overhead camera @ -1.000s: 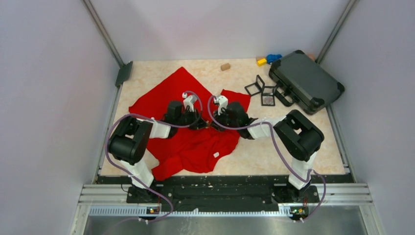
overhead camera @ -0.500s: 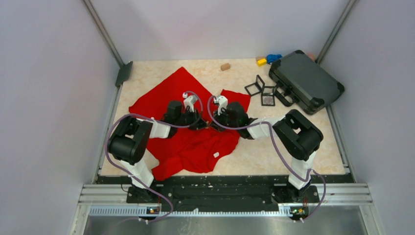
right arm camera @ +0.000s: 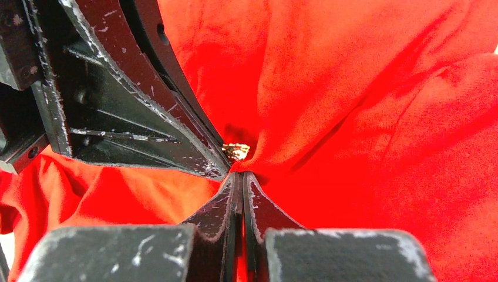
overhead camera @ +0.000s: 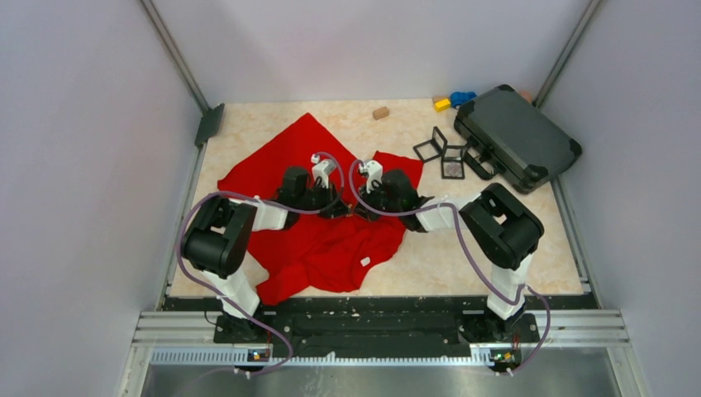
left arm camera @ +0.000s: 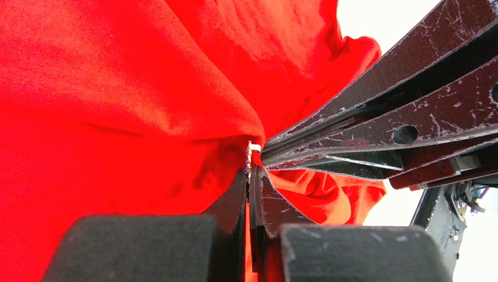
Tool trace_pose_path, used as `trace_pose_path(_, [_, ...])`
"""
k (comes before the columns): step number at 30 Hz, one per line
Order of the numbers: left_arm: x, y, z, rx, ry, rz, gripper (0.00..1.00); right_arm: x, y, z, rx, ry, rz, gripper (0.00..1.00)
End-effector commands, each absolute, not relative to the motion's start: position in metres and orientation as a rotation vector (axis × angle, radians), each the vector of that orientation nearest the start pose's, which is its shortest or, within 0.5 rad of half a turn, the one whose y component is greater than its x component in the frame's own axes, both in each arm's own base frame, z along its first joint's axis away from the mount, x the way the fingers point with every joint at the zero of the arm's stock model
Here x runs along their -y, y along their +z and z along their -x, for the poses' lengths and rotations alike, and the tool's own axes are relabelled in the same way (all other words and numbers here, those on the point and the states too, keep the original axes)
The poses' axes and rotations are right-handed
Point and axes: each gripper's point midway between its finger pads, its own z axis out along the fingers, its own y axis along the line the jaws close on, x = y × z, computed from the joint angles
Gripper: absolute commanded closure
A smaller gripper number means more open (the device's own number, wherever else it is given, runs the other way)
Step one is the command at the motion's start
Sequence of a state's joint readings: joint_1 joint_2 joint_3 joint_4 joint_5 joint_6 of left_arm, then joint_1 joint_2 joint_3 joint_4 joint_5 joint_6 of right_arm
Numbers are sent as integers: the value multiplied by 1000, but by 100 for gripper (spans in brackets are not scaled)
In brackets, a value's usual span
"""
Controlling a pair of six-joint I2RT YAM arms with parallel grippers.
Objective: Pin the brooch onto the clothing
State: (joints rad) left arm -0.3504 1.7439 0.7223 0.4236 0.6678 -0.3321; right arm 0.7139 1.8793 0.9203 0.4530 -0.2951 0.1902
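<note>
Since a second ago, we see both wrists nudged slightly up-frame. The left gripper (left arm camera: 252,176) and right gripper (right arm camera: 241,179) keep their jaws closed tight, tips meeting at the gold brooch (right arm camera: 236,151) on the red clothing (overhead camera: 331,248), mid-left on the bench (overhead camera: 496,248). We cannot tell which of them holds the brooch.

Black case (overhead camera: 517,136), square frames (overhead camera: 442,155), small blocks (overhead camera: 380,112) on table (overhead camera: 463,248).

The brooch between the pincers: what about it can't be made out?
- Right wrist view: the small gold brooch shows only as a speck; the left pincer and bright red fabric garment hide the rest.
- Left wrist view: just a metal glint.
- Top view: too small to see.
</note>
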Motion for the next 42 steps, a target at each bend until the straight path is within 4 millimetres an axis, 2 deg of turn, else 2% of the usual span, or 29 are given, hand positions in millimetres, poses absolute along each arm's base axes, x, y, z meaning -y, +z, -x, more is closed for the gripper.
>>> trace_pose_path(1, [264,68,-323,-2136,-1204,-513,100,-377,72,-335,-1921,897,781,100])
trace_pose_path(7, [266,66,-322,-2143,-1220,-514,100,-373,69,-333,-1931,887,772,100])
trace_pose_path(25, [275,73,-310,-2100,-1276,-621,100,-376,54,-345,-2019,839,754,100])
trace_pose_path(35, [273,72,-312,-2110,-1247,-606,100,-360,47,-362,-2082,706,624,100])
trace_pose_path(42, [267,68,-319,-2134,-1192,-547,100,-343,50,-371,-2086,629,532,100])
